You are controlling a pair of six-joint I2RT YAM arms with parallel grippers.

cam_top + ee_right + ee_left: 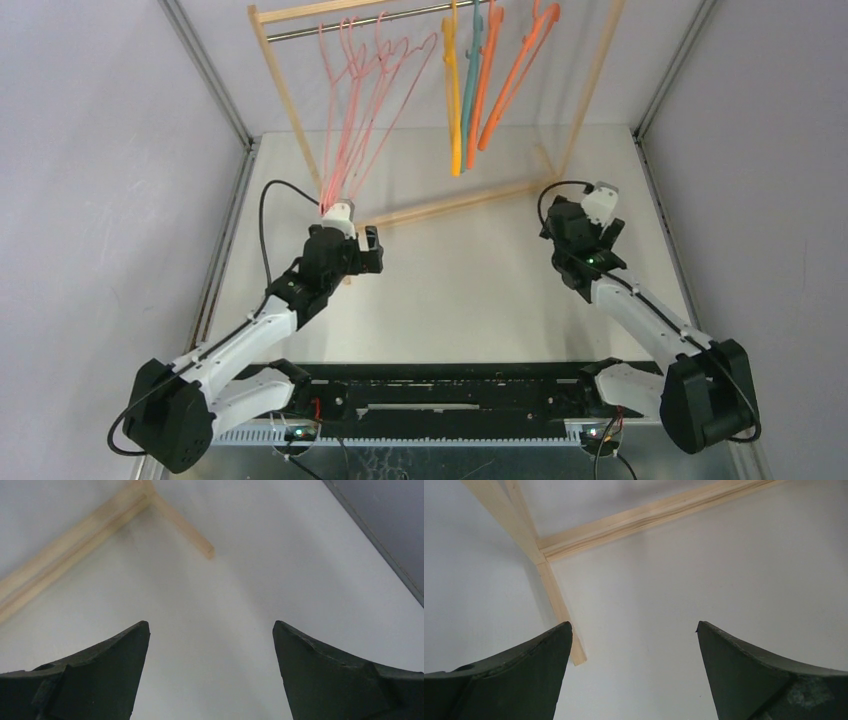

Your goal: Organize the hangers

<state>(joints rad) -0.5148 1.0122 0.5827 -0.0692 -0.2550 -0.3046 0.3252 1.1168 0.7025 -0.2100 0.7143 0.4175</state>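
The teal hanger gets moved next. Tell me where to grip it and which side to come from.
Grip the teal hanger by its lower stretch, well below the rod, coming from the front. It hangs nearly edge-on, squeezed between the yellow hanger and an orange hanger, so a sideways approach looks blocked. Its thin edge faces forward and should pinch easily.

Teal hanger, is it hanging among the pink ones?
No, the teal hanger hangs beside the orange hangers, apart from the pink hangers.

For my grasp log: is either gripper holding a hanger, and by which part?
Nothing is held. The left gripper and the right gripper are both open and empty.
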